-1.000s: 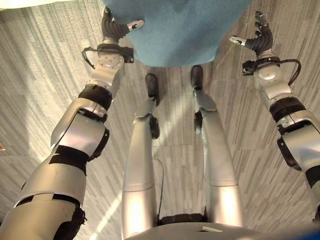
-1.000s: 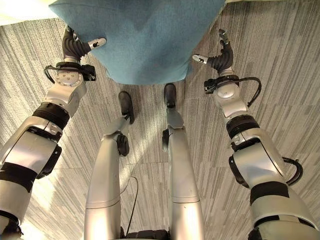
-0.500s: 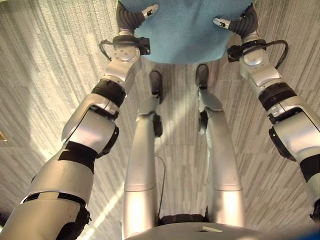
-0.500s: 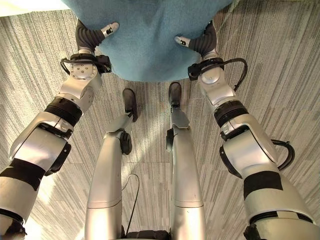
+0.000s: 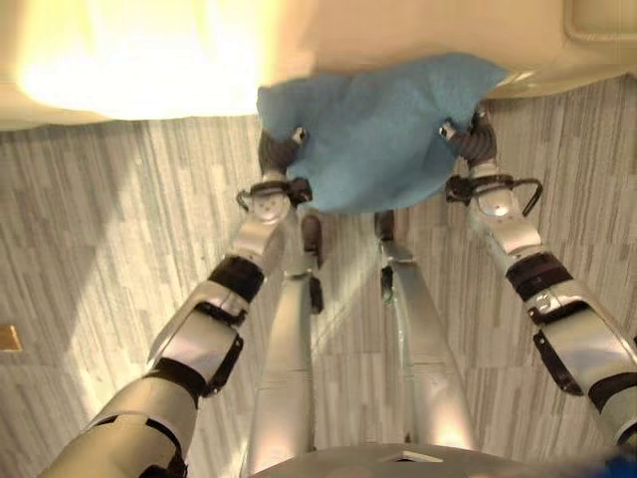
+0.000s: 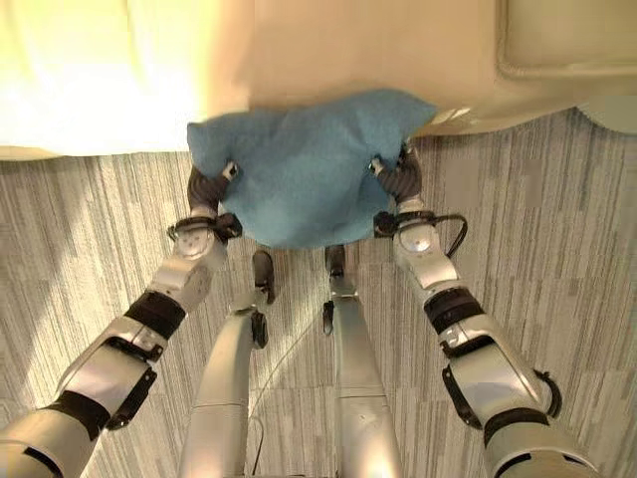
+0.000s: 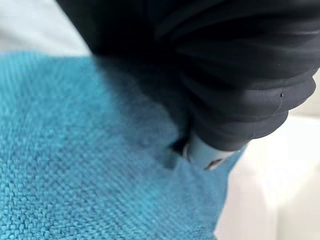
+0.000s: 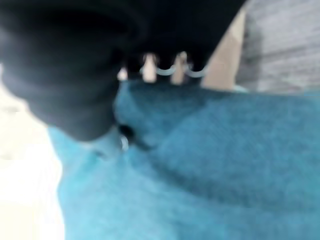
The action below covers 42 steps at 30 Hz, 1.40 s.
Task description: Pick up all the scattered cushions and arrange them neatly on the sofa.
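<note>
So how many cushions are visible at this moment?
1: a blue cushion held between the left robot hand and right robot hand at the cream sofa edge. Others may be out of view.

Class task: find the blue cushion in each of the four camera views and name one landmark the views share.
Left eye: cushion top centre, between left hand and right hand.
Right eye: cushion at centre, against the sofa.
Left wrist: cushion under the thumb.
Right wrist: cushion past the fingers.
Shared landmark: the cream sofa.
</note>
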{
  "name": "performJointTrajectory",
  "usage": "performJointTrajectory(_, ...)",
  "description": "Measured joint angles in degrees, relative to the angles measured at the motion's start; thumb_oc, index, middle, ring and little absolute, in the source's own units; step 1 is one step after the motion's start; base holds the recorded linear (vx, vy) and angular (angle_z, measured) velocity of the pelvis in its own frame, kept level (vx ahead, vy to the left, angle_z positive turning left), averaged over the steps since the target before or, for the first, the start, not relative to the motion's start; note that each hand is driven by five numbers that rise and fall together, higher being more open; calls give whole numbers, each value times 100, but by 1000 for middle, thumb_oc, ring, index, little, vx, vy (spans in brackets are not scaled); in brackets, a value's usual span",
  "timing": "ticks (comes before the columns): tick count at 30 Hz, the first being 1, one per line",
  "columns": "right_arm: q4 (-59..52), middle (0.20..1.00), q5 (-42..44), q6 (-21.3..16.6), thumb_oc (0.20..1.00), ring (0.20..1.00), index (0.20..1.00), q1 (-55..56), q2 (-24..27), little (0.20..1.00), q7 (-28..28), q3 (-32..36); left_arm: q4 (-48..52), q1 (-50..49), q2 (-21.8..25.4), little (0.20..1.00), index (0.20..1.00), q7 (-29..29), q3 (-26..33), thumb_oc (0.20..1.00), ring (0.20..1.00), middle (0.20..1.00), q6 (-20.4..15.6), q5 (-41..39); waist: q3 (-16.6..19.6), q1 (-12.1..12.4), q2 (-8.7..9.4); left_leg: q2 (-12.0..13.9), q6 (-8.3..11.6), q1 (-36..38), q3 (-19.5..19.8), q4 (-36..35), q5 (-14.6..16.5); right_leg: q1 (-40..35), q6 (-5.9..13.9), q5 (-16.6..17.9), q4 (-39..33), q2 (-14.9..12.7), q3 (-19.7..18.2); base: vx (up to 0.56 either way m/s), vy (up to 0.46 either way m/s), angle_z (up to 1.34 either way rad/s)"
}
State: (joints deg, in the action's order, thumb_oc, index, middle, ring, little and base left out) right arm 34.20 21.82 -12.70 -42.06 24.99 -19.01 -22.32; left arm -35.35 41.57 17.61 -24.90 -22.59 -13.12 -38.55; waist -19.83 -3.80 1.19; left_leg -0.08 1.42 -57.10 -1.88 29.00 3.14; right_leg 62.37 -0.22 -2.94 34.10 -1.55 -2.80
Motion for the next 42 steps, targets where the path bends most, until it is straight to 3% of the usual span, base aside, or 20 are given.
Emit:
performJointTrajectory(8,-223,200,-73,-5,200,200,200,1507,-454,200,289,-12,698,-1544,-51,200,200,242,20,200,200,200,0,434,72,11,7,27,101,2999,235,-1628,-253,-2810,-36,-190,-1030,4,258,115,-55,10)
performJointTrajectory(10,-241,200,-75,-6,200,200,200,1898,-488,200,349,-58,703,-1842,-133,200,200,322,7,200,200,200,-3,441,292,5,-4,100,127,3503,273,-1868,-271,-3392,-12,-232,-1324,53,356,94,-105,14)
performJointTrajectory(11,-254,200,-74,-6,200,200,200,2042,-475,200,355,-40,702,-1880,-161,200,200,394,-27,200,200,200,-2,442,369,-2,-4,117,180,3631,318,-1904,-305,-3605,-17,-231,-1454,61,436,121,-131,64)
performJointTrajectory(12,-267,200,-76,6,200,200,200,2177,-427,200,359,50,697,-1840,-165,200,200,461,-168,200,200,200,26,439,384,-73,22,116,454,3666,280,-1658,-479,-4047,-99,-179,-1747,0,662,190,-124,65)
performJointTrajectory(15,-280,200,-76,111,200,200,200,2214,-429,200,404,49,694,-1935,-126,200,200,461,-178,200,200,200,75,439,414,5,63,203,491,4124,148,-1566,-461,-4736,-163,-193,-2043,61,739,212,-32,24)
performJointTrajectory(20,-386,200,-71,151,200,200,200,2689,-480,200,543,203,689,-2131,-231,200,200,621,-266,200,200,200,146,568,945,-242,37,305,80,4698,-424,-2254,-227,-5309,-149,-195,-2400,104,1049,191,134,23)
performJointTrajectory(22,-385,200,-66,198,200,200,200,2683,-502,200,544,245,698,-2202,-217,200,200,629,-283,200,200,200,176,635,1033,-185,157,97,-166,5064,-402,-2606,-361,-5387,-49,-204,-2384,23,836,211,274,-26)
performJointTrajectory(23,-391,200,-63,205,200,200,200,2689,-546,200,562,302,702,-2288,-215,200,200,630,-275,200,200,200,219,668,1041,-155,135,-20,-287,5190,-403,-2600,-255,-5453,64,-215,-2310,-93,708,154,312,-43)
performJointTrajectory(27,-390,200,-61,264,200,200,200,2681,-667,200,589,283,713,-2364,-104,200,200,629,-195,200,200,200,326,687,1027,-125,27,-116,-511,5440,-539,-2671,-174,-4615,584,-212,-534,-194,281,107,168,-12)
performJointTrajectory(28,-394,200,-64,270,200,200,200,2702,-702,200,640,270,712,-2392,-20,200,200,626,-177,200,200,200,374,829,1032,-125,9,-206,-590,5485,-572,-2695,-179,-4473,582,-371,-301,-247,121,209,14,2)
performJointTrajectory(29,-394,200,-64,318,200,200,200,2738,-680,200,696,245,712,-2396,-11,200,200,626,-172,200,200,200,383,886,1018,-128,-28,-271,-570,5558,-547,-2722,-125,-4464,559,-388,-472,-159,3,280,4,7)
performJointTrajectory(31,-395,200,-66,377,200,200,200,2704,-572,200,786,130,711,-2322,-11,200,200,628,-80,200,200,200,382,898,1029,-119,-34,-314,-544,5755,-444,-2921,-21,-4299,377,-327,-1415,371,-416,352,-115,9)
performJointTrajectory(34,-396,200,-62,379,200,200,200,2793,-514,200,798,129,719,-2397,-102,200,200,681,-77,200,200,200,389,906,1100,-245,41,-368,-327,5924,-172,-2881,142,-4515,294,343,-2719,457,-444,225,-137,54)
performJointTrajectory(35,-395,200,-64,379,200,200,200,2913,-433,200,838,138,768,-2609,-170,200,200,725,-90,200,200,200,387,933,1177,-235,60,-365,-257,6113,-47,-2911,191,-4694,176,736,-2781,479,-435,170,-139,81)
performJointTrajectory(36,-394,200,-64,378,200,200,200,3015,-363,200,890,149,774,-2770,-205,200,200,758,-120,200,200,200,388,935,1278,-180,23,-305,-134,6156,79,-2821,304,-4815,-182,925,-2859,543,-391,132,-168,49)
performJointTrajectory(37,-395,200,-65,378,200,200,200,3062,-319,200,915,163,774,-2863,-238,200,200,787,-162,200,200,200,390,933,1315,-134,-41,-208,-71,6129,121,-2705,337,-4954,-246,923,-2982,583,-301,99,-191,60)
performJointTrajectory(38,-401,200,-63,378,200,200,200,3111,-293,200,927,209,774,-2903,-256,200,200,866,-194,200,200,200,397,928,1310,-172,-31,-175,97,5879,235,-2236,411,-5100,-358,898,-3119,540,-128,140,-268,79)
performJointTrajectory(39,-405,200,-61,378,200,200,200,3105,-217,200,937,260,774,-2909,-324,200,200,957,-208,200,200,200,398,925,1284,-142,59,-148,378,5210,305,-784,580,-5254,-501,796,-3154,531,54,162,-246,76)
performJointTrajectory(41,-432,200,-63,378,200,200,200,3091,-240,200,971,259,775,-2903,-299,200,200,961,-206,200,200,200,398,882,1272,-155,170,-86,366,4830,337,-21,595,-5457,-533,662,-3235,545,108,137,-131,37)
performJointTrajectory(42,-479,200,-62,378,200,200,200,3144,-257,200,972,261,783,-2909,-275,200,200,962,-205,200,200,200,398,866,1245,-150,269,-51,345,4804,187,-217,595,-5675,-482,697,-3440,535,108,105,-51,11)
